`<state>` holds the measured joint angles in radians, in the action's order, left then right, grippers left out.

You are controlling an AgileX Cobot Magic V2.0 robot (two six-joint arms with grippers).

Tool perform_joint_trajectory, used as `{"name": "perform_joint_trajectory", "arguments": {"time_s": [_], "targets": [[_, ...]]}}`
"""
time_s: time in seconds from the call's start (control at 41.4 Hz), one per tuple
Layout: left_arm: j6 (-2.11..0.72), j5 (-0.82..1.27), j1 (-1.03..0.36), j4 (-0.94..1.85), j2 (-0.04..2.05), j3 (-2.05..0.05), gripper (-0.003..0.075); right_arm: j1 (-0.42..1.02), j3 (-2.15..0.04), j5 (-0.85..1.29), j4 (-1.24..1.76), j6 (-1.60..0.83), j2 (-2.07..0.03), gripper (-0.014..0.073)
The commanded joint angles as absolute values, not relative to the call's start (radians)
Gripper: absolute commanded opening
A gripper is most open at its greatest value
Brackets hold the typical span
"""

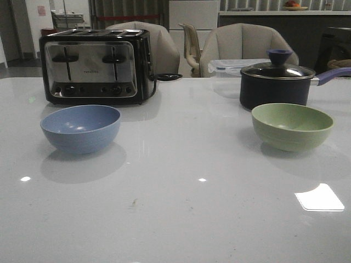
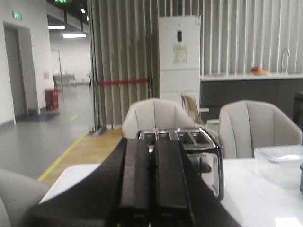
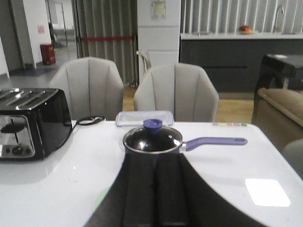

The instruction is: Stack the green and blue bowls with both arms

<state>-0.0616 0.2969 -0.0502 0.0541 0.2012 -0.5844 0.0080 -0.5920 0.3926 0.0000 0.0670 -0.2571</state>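
The dusty blue bowl stands upright on the white table at the left, in front of the toaster. The pale green bowl stands upright at the right, in front of the saucepan. Neither arm shows in the front view. In the left wrist view my left gripper is shut and empty, held above the table and pointing toward the toaster; no bowl shows there. In the right wrist view my right gripper is shut and empty; a sliver of the green bowl shows beside it.
A black and chrome toaster stands at the back left. A dark navy saucepan with a glass lid and purple handle stands at the back right, with a clear plastic container behind it. Chairs stand beyond the table's far edge.
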Motion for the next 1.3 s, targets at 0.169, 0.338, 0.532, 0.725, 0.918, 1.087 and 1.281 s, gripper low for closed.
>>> {"name": "perform_joint_trajectory", "arguments": {"time_s": [0.169, 0.338, 0.532, 0.725, 0.918, 1.087, 1.281], "targets": [[-0.054, 0.442, -0.055, 0.057, 0.424, -0.738, 0.0098, 0.010, -0.735, 0.515, -0.017, 0.062, -0.501, 0.0039], [-0.054, 0.498, -0.055, 0.057, 0.524, -0.733, 0.0098, 0.010, -0.734, 0.598, -0.019, 0.062, -0.618, 0.0039], [-0.054, 0.572, -0.055, 0.057, 0.610, -0.727, 0.0098, 0.010, -0.734, 0.657, -0.020, 0.062, -0.740, 0.0039], [-0.054, 0.587, -0.055, 0.057, 0.676, -0.727, 0.0111, 0.010, -0.734, 0.682, -0.022, 0.062, -0.829, 0.0084], [-0.056, 0.589, -0.055, 0.055, 0.706, -0.727, 0.0473, 0.010, -0.734, 0.666, -0.022, 0.062, -0.903, 0.0457], [-0.056, 0.589, -0.062, 0.061, 0.720, -0.727, 0.0631, 0.010, -0.746, 0.620, -0.020, 0.062, -0.968, 0.0573], [-0.092, 0.549, -0.203, 0.094, 0.743, -0.727, 0.0570, 0.010, -0.852, 0.620, -0.018, 0.062, -1.114, 0.0570]]}}
